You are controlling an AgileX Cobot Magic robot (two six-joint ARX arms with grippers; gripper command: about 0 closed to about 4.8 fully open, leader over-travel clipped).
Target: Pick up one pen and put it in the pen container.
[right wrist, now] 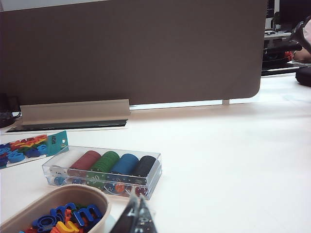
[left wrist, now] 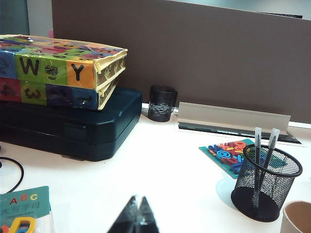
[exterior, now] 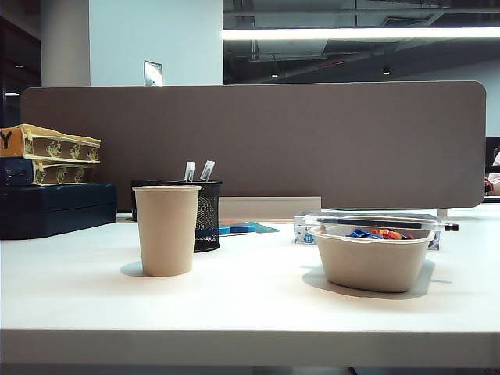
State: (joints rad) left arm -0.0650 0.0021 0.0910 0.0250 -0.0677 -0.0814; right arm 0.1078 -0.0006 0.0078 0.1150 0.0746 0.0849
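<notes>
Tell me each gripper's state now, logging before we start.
Left gripper: closed, holding nothing.
Right gripper: closed, holding nothing.

A: Item, left gripper: black, glossy fingertips, tapering to a narrow wedge, pressed tog.

B: Right gripper?

A: Same type, dark w/ shiny pale edges. No cables, screws or markings vis.

Paper cup; letter-filled bowl; chip box
</notes>
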